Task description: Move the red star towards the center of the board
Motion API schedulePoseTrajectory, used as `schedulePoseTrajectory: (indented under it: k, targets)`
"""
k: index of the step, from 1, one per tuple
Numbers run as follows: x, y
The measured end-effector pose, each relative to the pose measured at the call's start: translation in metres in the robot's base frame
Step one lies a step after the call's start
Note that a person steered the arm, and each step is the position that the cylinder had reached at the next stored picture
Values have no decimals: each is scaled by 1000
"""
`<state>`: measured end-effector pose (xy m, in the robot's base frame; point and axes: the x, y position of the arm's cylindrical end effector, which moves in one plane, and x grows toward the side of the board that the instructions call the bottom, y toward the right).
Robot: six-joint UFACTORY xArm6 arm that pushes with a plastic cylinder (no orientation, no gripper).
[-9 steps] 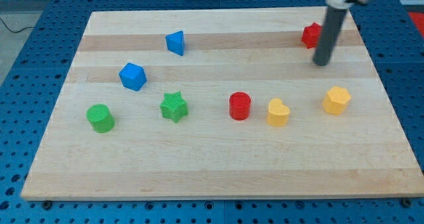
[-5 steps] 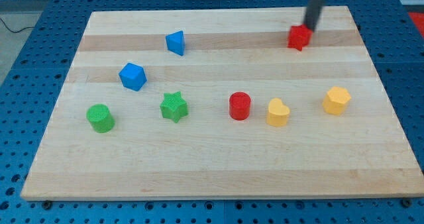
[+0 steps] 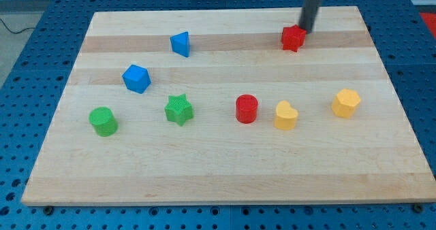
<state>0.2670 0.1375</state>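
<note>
While my tip [image 3: 306, 30] sits against the upper right side of the red star [image 3: 293, 38], near the board's [image 3: 225, 169] far right corner, the push should run down and left toward the middle, slow and centred so the star cannot spin off. No claw here: only a plain dark rod, nothing spread or pinched. Board is pale banded wood, smooth. Blocks look like smooth plastic: blue triangle [image 3: 180, 44], blue cube [image 3: 136, 78], green cylinder [image 3: 103, 121], green star [image 3: 178, 110], red cylinder [image 3: 246, 109], yellow heart [image 3: 286, 115], yellow hexagon [image 3: 346, 103].
</note>
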Motion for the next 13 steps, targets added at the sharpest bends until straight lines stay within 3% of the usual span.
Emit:
schedulePoseTrajectory:
  k: [1,2,4,5,7,8,10,11,13]
  targets:
    - [0,-64]
    - [0,-50]
    - [-8,75]
    - [4,64]
    - [25,-95]
    - [25,-94]
    - [20,-6]
    - [28,-9]
    - [81,-147]
